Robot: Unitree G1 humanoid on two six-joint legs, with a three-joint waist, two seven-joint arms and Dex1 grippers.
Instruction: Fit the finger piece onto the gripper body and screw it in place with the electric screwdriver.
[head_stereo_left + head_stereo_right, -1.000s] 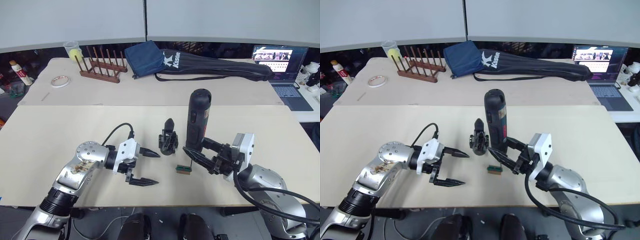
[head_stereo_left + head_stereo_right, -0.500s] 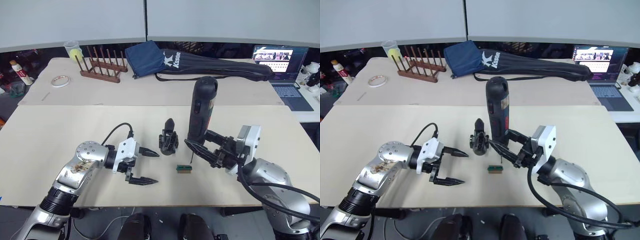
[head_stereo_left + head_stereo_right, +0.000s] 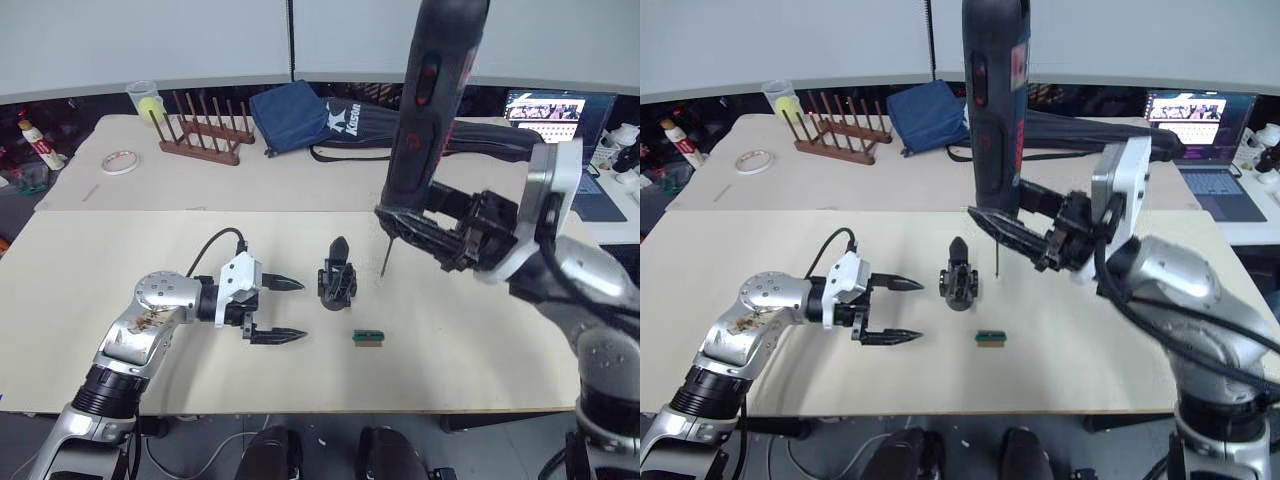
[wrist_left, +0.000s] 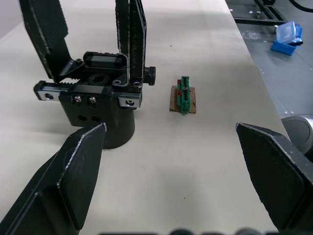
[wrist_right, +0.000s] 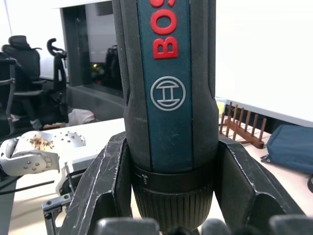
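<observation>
Raised electric screwdriver [image 3: 432, 110] clamped in right jaws; left jaws apart beside gripper body [image 3: 337, 284].

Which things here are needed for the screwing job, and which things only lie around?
Needed: black cylindrical electric screwdriver, clamped in right gripper; chunky black gripper body; small green block.

Lying around: wooden peg rack, tape roll, laptop, long black zipped bag.

The electric screwdriver [image 5: 168, 98] has a black body with a dark blue panel, red lettering and a white ring logo. The gripper body [image 4: 100, 93] is black. A small block [image 4: 185, 94] is green on a brown base. The table [image 3: 120, 260] is cream.
</observation>
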